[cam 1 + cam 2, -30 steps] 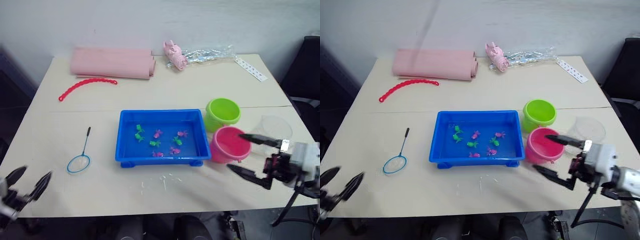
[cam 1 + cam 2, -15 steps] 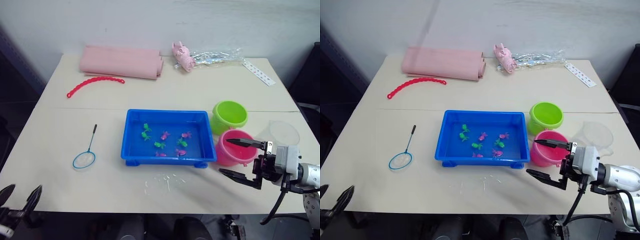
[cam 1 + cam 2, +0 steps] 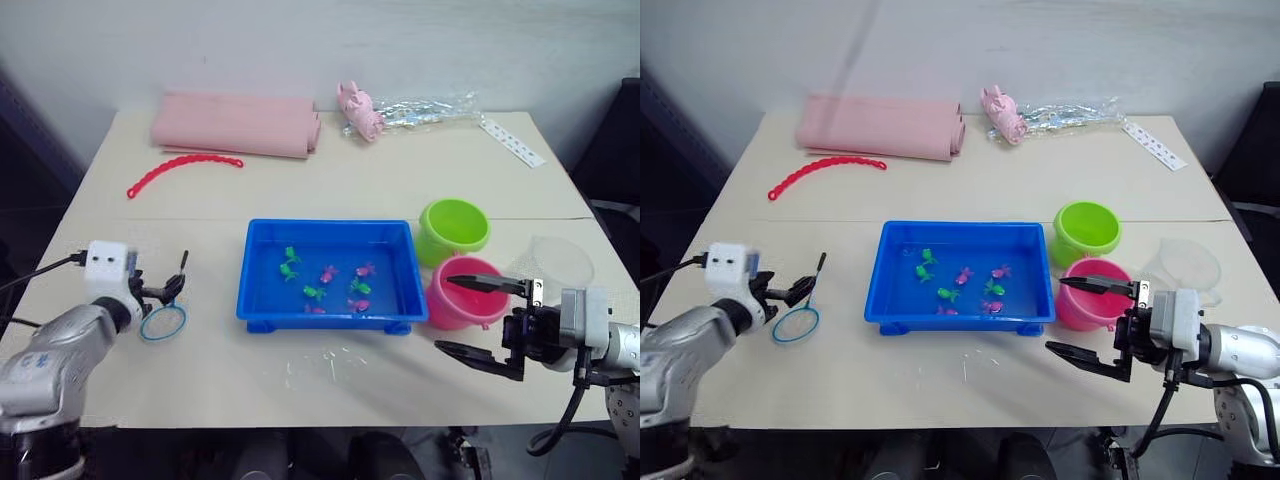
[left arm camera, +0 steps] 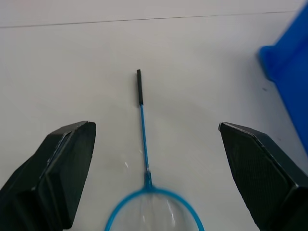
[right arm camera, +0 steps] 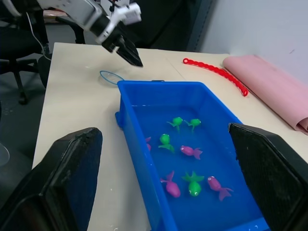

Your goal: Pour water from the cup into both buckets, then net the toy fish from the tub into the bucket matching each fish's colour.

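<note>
The net (image 4: 143, 159) lies flat beside the tub (image 3: 330, 275), on its outer left. It looks featherlight, its thin stiff stick best pinched midway. The left gripper (image 4: 154, 178) hovers spread over it; the right gripper (image 3: 1080, 320) gapes, empty, by the pink bucket (image 3: 462, 293).

The net (image 4: 145, 159) is cut off at the left wrist view's edge — only part of its hoop shows. The pink bucket (image 3: 462, 300) is partly hidden behind the right hand (image 3: 478, 318). The cup's (image 3: 560, 262) contents cannot be told — too faint.
</note>
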`<state>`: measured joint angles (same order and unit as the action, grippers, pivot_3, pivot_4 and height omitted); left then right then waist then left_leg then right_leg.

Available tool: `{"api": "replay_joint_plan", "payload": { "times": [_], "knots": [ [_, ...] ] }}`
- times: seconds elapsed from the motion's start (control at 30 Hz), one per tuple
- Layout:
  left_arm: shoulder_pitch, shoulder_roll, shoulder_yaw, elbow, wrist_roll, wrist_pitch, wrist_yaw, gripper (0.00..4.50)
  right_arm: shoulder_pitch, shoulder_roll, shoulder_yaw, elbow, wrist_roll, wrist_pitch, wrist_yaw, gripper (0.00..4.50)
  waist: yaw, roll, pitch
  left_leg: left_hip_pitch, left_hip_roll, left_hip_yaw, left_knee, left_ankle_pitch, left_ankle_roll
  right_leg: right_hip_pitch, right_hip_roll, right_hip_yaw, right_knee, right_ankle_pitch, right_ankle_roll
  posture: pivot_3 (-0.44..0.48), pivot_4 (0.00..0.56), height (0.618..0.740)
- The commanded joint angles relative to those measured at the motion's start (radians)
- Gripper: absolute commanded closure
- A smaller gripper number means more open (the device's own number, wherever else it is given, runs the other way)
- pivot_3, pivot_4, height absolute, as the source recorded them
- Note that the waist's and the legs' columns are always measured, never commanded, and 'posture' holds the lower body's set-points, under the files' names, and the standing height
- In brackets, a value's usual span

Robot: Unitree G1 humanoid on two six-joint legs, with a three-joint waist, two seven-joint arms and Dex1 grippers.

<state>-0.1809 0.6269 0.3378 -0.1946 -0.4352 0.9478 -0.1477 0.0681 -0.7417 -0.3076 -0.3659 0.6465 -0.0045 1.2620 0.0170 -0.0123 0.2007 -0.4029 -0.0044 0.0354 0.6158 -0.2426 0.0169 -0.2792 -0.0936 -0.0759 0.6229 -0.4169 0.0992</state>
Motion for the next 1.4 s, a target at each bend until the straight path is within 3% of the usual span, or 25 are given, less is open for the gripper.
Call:
{"api": "replay_joint_plan", "payload": {
  "times": [0.03, 0.23, 0.33, 0.6, 0.67, 0.8, 0.97, 1.07, 1.13, 1.23, 1.4],
  "knots": [
    [-0.055, -0.013, -0.069, 0.113, 0.069, -0.008, 0.007, 0.0, 0.002, -0.006, -0.002, -0.037, -0.009, -0.006, -0.018, 0.07, 0.0, 0.0, 0.0, -0.001, 0.0, 0.0, 0.0, 0.0, 0.0, -0.001, 0.0, 0.0, 0.001, 0.0, 0.0, 0.0, 0.15, 0.74],
    [-0.137, -0.062, -0.105, 0.3, 0.111, 0.029, 0.015, 0.0, 0.007, -0.002, -0.003, -0.042, -0.038, -0.016, -0.047, 0.07, 0.009, 0.0, 0.0, -0.003, 0.0, 0.001, 0.001, 0.001, 0.0, -0.004, -0.001, 0.001, 0.003, 0.0, 0.0, 0.0, 0.15, 0.74],
    [-0.129, -0.08, -0.109, 0.323, 0.108, 0.047, -0.004, 0.62, 0.014, 0.003, -0.014, -0.05, -0.049, -0.023, -0.067, 0.0, 0.008, 0.001, -0.001, -0.001, 0.0, 0.001, 0.001, 0.003, -0.001, -0.004, -0.001, 0.002, 0.005, 0.0, 0.0, 0.0, 0.15, 0.74],
    [-0.114, -0.098, -0.127, 0.364, 0.137, 0.027, -0.047, 3.9, 0.051, -0.003, -0.036, -0.065, -0.049, -0.04, -0.082, 0.0, 0.01, 0.01, -0.006, 0.0, 0.0, 0.002, 0.001, 0.003, -0.001, -0.004, -0.001, 0.003, 0.005, 0.0, 0.0, 0.0, 0.15, 0.74],
    [-0.12, -0.094, -0.126, 0.377, 0.146, 0.018, -0.057, 4.46, 0.05, -0.005, -0.034, -0.07, -0.051, -0.036, -0.085, 0.0, 0.011, 0.011, -0.006, 0.0, -0.001, 0.002, 0.001, 0.003, 0.0, -0.004, -0.001, 0.003, 0.005, 0.0, 0.0, 0.0, 0.15, 0.74],
    [-0.116, -0.059, -0.088, 0.375, 0.147, -0.142, -0.145, 4.46, 0.018, -0.013, -0.023, -0.088, -0.047, 0.002, -0.122, 0.0, 0.008, 0.011, -0.007, 0.0, -0.001, 0.002, 0.001, 0.003, 0.0, -0.004, -0.001, 0.004, 0.006, 0.0, 0.0, 0.0, 0.15, 0.74],
    [-0.075, 0.065, 0.023, 0.386, 0.05, -0.551, -0.54, 4.46, -0.044, -0.019, 0.001, -0.13, 0.002, 0.121, -0.198, 0.0, 0.007, 0.005, -0.004, -0.003, 0.0, 0.002, 0.001, 0.004, -0.001, -0.008, -0.001, 0.003, 0.007, 0.0, 0.0, 0.0, 0.15, 0.74],
    [-0.084, 0.162, 0.039, 0.362, -0.025, -0.613, -0.776, 4.46, -0.109, -0.044, 0.031, -0.155, -0.006, 0.214, -0.258, 0.0, 0.005, 0.003, -0.003, -0.004, 0.0, 0.002, 0.0, 0.004, -0.001, -0.009, -0.001, 0.003, 0.005, 0.0, 0.0, 0.0, 0.15, 0.74],
    [-0.125, 0.21, 0.014, 0.35, -0.048, -0.683, -0.918, 4.46, -0.167, -0.082, 0.067, -0.165, -0.035, 0.301, -0.308, 0.0, 0.005, 0.004, -0.003, -0.004, 0.0, 0.003, 0.0, 0.004, -0.001, -0.009, -0.002, 0.003, 0.004, 0.0, 0.0, 0.0, 0.15, 0.74],
    [-0.201, 0.27, -0.095, 0.261, -0.068, -0.705, -1.113, 4.46, -0.277, -0.159, 0.135, -0.187, 0.058, 0.494, -0.305, 0.0, 0.008, 0.004, -0.002, -0.005, -0.001, 0.003, 0.0, 0.004, -0.001, -0.009, -0.002, 0.003, 0.004, 0.0, 0.0, 0.0, 0.15, 0.74],
    [-0.291, 0.316, -0.309, 0.125, 0.015, -0.668, -1.233, 4.46, -0.438, -0.203, 0.204, -0.18, 0.165, 0.676, -0.292, 0.0, 0.001, 0.005, -0.002, -0.005, -0.001, 0.003, -0.001, 0.003, 0.0, -0.009, -0.002, 0.004, 0.004, 0.0, -0.001, 0.0, 0.15, 0.74]
  ]
}}
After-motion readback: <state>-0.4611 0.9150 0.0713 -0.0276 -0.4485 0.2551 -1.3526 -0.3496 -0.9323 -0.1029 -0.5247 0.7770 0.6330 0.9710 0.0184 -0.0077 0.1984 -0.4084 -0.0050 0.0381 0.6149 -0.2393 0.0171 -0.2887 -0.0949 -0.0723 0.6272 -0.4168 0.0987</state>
